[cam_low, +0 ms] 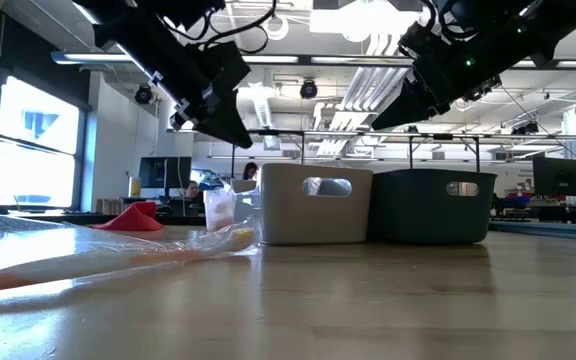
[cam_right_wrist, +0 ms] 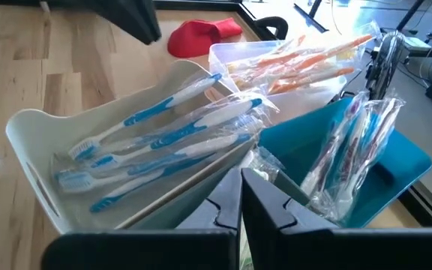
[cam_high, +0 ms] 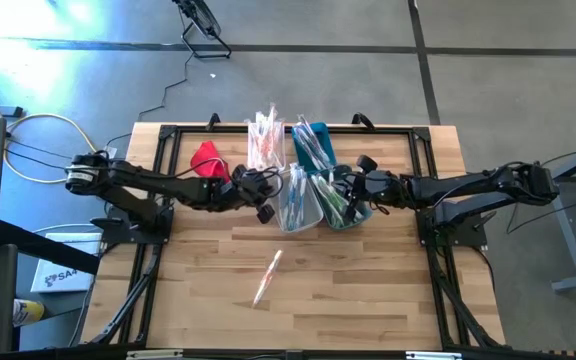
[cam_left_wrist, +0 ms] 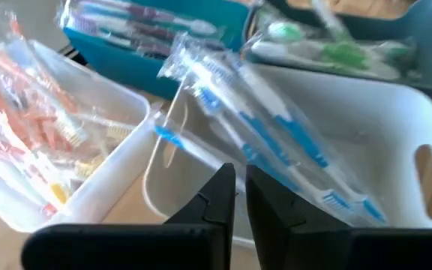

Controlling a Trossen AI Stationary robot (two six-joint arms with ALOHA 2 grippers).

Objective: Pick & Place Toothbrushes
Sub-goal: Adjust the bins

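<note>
- We hold the left gripper [cam_left_wrist: 237, 196] above the near edge of the white bin [cam_left_wrist: 366, 120]; its fingers stand almost pressed together, with only a thin gap, and we cannot tell whether a wrapper edge is caught between them.
- The blue toothbrushes [cam_left_wrist: 276, 135] lie slanted in the white bin, just ahead of the left fingertips. Before lifting, we judge it wise to confirm a wrapper is really pinched.
- The right gripper [cam_right_wrist: 240, 196] sits over the teal bin [cam_right_wrist: 366, 176], its fingers pressed together; a crumpled clear wrapper lies right at the tips, but we cannot tell if it is gripped.
- One stray toothbrush [cam_high: 267, 277] lies alone on the table [cam_high: 368, 300], well apart from the bins. We judge it the likely next pick.
- Orange brushes [cam_right_wrist: 306, 64] fill the clear tray [cam_right_wrist: 223, 54] beside the red cloth [cam_right_wrist: 201, 34]; we keep colours sorted.
- Lift straight up and slowly: loose wrappers can drag neighbouring brushes out.
</note>
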